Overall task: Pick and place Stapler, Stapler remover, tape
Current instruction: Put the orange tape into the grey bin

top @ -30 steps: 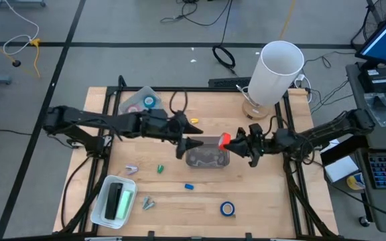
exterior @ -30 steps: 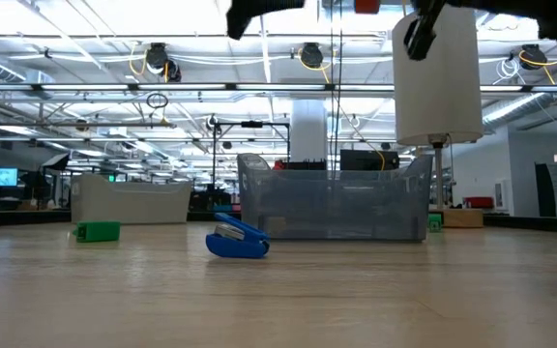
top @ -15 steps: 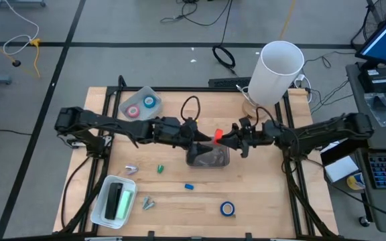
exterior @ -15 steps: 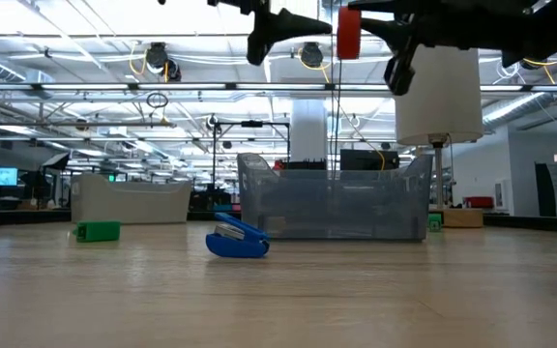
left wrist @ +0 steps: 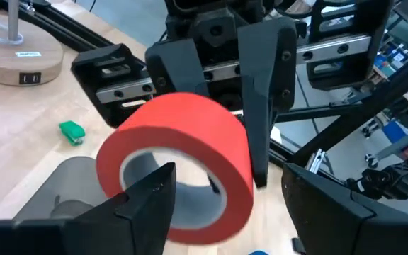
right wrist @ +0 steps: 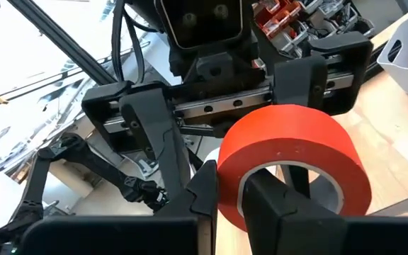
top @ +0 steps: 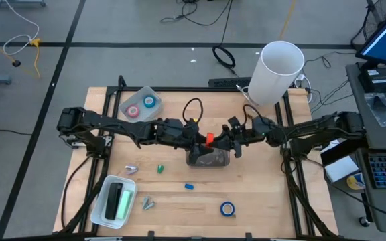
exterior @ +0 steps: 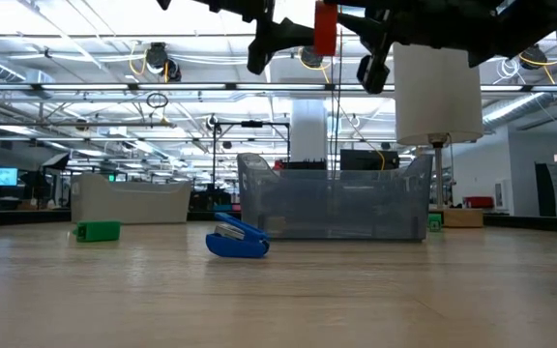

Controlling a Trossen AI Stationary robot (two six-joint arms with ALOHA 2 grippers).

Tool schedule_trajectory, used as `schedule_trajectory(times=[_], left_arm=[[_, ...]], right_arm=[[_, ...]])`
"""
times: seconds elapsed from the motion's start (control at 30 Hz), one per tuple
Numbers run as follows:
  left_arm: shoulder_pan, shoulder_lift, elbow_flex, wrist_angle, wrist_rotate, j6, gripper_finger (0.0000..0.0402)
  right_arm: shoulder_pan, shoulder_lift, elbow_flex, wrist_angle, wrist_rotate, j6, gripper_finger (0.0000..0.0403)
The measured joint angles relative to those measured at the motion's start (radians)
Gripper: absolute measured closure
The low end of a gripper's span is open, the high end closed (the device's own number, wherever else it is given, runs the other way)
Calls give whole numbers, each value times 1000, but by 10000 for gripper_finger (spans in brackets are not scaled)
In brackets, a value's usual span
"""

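Red tape roll (top: 210,138): clamped in right hand (top: 221,140), above clear bin (top: 208,158), mid-surface. Left hand (top: 200,140): fingers spread wide either side of roll, apparently not touching.

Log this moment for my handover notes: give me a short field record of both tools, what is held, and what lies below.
held item: red tape roll
holder: right tool, shut, one finger through the roll's open centre
left tool: open, fingers either side of the roll, facing the right tool
height: roll in the air, above the clear bin
bin contents: too dim to tell
elsewhere on table: blue tape roll near the front edge; blue mini stapler beside the bin
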Motion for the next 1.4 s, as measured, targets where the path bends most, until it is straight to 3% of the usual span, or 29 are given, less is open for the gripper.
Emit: schedule_trajectory(times=[0.17, 0.4, 0.77, 1.13, 1.4], left_arm=[[-2, 1, 0, -5, 14, 0, 189], [0, 0, 0, -30, 83, 36, 353], [17, 0, 7, -213, 137, 37, 354], [69, -19, 1, -223, 199, 34, 354], [105, -53, 0, -243, 215, 20, 355]], right_arm=[[-1, 11, 0, 9, 1, 14, 371], [-5, 12, 0, 8, -9, 33, 362], [-7, 16, 2, -28, -76, 47, 308], [-7, 12, 6, -75, -105, 93, 219], [-7, 11, 4, -124, -70, 151, 198]])
